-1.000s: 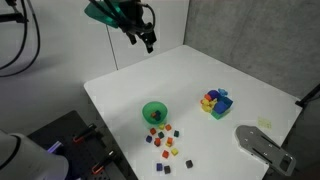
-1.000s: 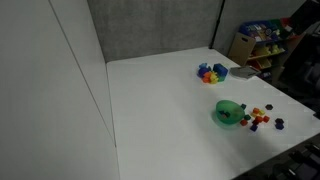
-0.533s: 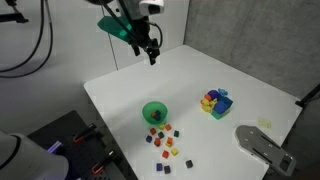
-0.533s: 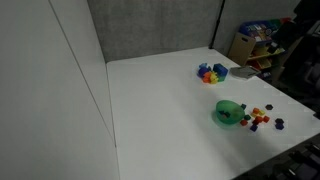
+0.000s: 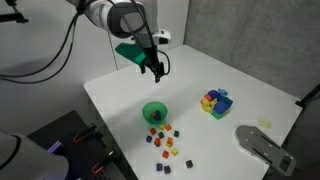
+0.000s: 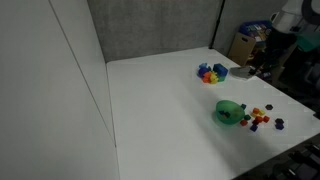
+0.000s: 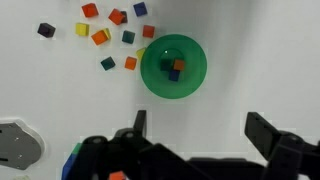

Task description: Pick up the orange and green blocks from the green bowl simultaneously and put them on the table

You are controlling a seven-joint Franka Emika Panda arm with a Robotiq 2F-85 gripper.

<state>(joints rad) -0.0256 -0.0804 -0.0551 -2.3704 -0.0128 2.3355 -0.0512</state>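
Hand (image 5: 157, 70): fingers spread wide, holding nothing, high above the table (image 5: 240, 75).
Bowl (image 7: 150, 70): near side of the table, below the hand, with an orange block (image 7: 179, 66), a blue block and a greenish block (image 7: 172, 76) touching inside.
Risk: one pinch on two tiny blocks could squirt one out. A finger clipping the rim could tip the bowl into the loose blocks (image 7: 110, 30).

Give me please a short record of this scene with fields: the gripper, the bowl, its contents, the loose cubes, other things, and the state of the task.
gripper: open, holds nothing, in the air above the table
green bowl: upright on the table, apart from the gripper
bowl contents: an orange block touching a blue block and a dark green block
loose cubes: scattered on the table beside the bowl
block cluster: multicoloured, on the table, apart from the bowl
task state: blocks not yet picked up
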